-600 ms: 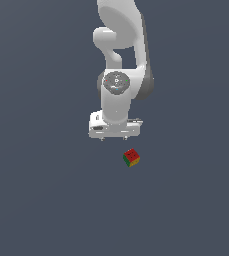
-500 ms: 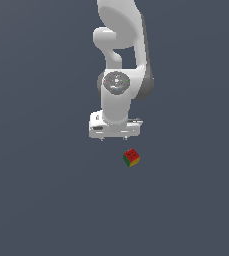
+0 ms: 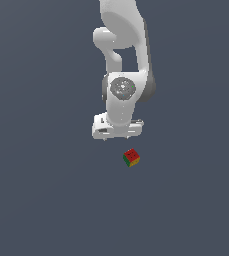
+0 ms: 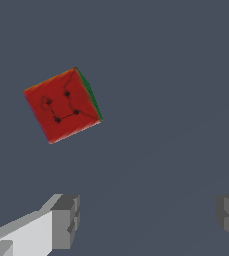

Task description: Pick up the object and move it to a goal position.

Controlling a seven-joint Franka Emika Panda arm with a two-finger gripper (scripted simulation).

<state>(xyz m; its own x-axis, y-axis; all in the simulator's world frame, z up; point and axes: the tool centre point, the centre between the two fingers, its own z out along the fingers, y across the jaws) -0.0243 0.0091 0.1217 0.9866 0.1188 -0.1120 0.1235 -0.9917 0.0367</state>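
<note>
Arm vertical, pincer (image 4: 146,220) apart, hovering above cube (image 3: 131,157), not touching.

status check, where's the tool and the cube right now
White tool open, empty, fingers wide apart. Small red, green and yellow cube on the grey floor, ungrasped, offset from the tool. Nothing in the way.

Bench (image 3: 41,200): you have one plain, flat, dark grey-blue surface filling both views, uniform in tone, unmarked; you'll see no other non-task item resting upon it.
</note>
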